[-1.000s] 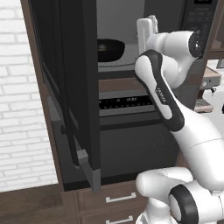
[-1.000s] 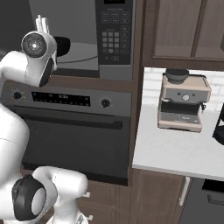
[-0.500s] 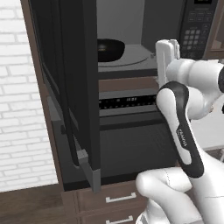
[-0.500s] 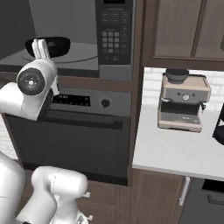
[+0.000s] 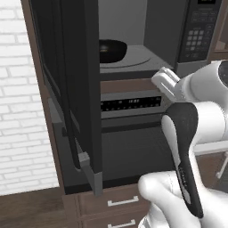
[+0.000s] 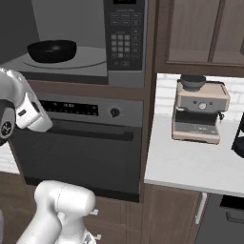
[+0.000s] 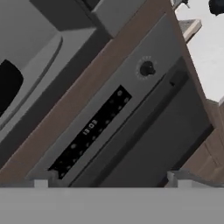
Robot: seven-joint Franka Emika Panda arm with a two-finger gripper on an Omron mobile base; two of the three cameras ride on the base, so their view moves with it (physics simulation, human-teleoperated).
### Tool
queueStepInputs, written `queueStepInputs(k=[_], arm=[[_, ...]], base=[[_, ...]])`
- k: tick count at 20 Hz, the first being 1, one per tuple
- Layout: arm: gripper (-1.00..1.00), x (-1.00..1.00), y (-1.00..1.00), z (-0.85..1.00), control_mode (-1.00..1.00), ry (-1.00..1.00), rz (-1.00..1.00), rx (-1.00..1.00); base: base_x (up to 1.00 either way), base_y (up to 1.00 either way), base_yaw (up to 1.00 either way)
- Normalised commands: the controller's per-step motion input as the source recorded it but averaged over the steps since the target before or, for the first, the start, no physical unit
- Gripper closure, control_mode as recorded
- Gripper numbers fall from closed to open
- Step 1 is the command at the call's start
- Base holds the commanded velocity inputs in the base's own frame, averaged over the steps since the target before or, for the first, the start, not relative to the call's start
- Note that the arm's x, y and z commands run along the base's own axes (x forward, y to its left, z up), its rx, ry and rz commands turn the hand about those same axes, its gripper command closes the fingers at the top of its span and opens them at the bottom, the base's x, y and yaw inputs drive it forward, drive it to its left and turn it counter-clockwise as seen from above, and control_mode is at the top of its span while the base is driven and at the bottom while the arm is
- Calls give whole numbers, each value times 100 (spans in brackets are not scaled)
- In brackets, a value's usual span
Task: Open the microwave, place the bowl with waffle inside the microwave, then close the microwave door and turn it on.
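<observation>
The microwave (image 5: 147, 40) stands open, and its door (image 5: 75, 84) is swung out to the left, seen nearly edge-on. The glossy black bowl (image 5: 111, 50) (image 6: 51, 50) rests on the round turntable (image 5: 136, 58) at the left of the cavity. From this low angle the bowl's rim hides the waffle. The black keypad (image 6: 123, 33) is to the right of the cavity. My gripper (image 7: 110, 178) (image 5: 161, 79) hangs below the cavity, in front of the oven's display strip (image 7: 89, 129). It is open, with nothing between its fingertips and well clear of the bowl.
The grey oven (image 6: 81, 147) with knob (image 7: 146, 68) and bar handle (image 6: 90, 131) sits under the microwave. A coffee machine (image 6: 199, 112) stands on the white counter (image 6: 190, 164) to the right. Brick wall (image 5: 20, 111) lies left of the open door. Drawers (image 5: 122, 202) are below.
My arm has drawn back and down from the microwave opening to the level of the oven's display strip. The bowl has stayed on the turntable and the door has stayed open.
</observation>
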Motion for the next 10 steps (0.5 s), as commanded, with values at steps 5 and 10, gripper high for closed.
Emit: queueStepInputs(k=[5,10], arm=[[-100,-52,0,-94,-100,-25,-5,-48],[-100,-12,0,-80,-100,-42,-6,-38]], base=[[0,0,0],[0,0,0]])
